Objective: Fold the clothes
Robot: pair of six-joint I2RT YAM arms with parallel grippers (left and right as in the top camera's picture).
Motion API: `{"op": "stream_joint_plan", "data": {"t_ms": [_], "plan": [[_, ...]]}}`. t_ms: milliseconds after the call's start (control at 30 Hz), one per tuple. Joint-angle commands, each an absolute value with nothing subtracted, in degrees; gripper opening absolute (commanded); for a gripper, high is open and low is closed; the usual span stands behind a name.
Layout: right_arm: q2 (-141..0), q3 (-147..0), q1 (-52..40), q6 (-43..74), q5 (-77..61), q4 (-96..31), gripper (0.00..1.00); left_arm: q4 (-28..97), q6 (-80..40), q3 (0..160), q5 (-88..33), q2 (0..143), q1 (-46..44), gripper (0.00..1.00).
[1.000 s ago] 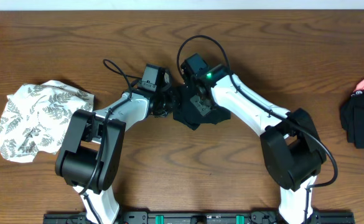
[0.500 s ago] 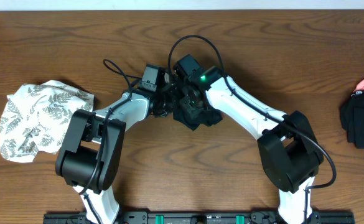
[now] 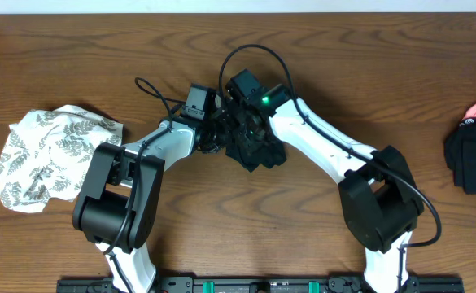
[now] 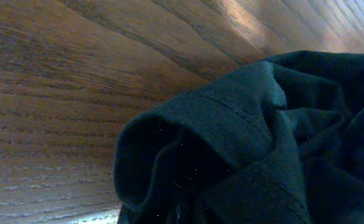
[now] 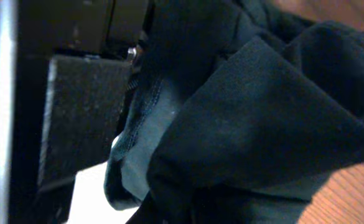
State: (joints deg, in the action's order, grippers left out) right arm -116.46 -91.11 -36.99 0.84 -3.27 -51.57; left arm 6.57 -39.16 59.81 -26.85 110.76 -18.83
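Observation:
The clothes (image 3: 255, 151), a plain black shirt, lie bunched in a small heap at the table's middle, between the two wrists. My left gripper (image 3: 220, 135) comes in from the left, its jaws buried in the fabric. In the left wrist view a hemmed fold of the clothes (image 4: 262, 137) covers the left gripper (image 4: 185, 214), which is shut on it. My right gripper (image 3: 246, 134) presses in from the right, close against the left one. In the right wrist view the clothes (image 5: 262, 124) drape over the right gripper (image 5: 194, 211), hiding its fingertips, which look shut in the cloth.
A white cloth with grey leaf print (image 3: 54, 155) lies crumpled at the far left. A black garment with a pink piece (image 3: 473, 150) sits at the right edge. The left arm's black body (image 5: 76, 112) fills the left of the right wrist view.
The right wrist has shifted left toward the left gripper, and the black heap has drawn in tighter beneath it. The left arm has held still.

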Motion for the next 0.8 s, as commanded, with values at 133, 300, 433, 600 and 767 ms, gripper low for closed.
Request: {"op": "stream_joint_plan", "data": {"t_ms": [133,300,433,600,767], "plan": [[-110.2,-92.8,-33.8,1.7,-5.0,-52.3,0.01,6.7,-39.1,59.4,-26.3,113.2,-19.4,0.11],[-110.1,-92.8,-31.9,0.8,-11.4,-52.7,0.02,6.7,-39.1,59.4,-26.3,113.2,-19.4,0.11],[-110.2,-92.8,-32.3,0.8,-12.3,-52.2,0.03,6.3,-39.1,59.4,-26.3,113.2,-19.4,0.11],[-111.2,-92.8,-33.5,0.8,-12.3,-52.1,0.26,6.0,-39.1,59.4,-26.3,113.2,-19.4,0.11],[-113.0,-92.8,-35.0,0.8,-12.3,-52.6,0.49,6.1,-39.1,59.4,-26.4,113.2,-19.4,0.11]]}}
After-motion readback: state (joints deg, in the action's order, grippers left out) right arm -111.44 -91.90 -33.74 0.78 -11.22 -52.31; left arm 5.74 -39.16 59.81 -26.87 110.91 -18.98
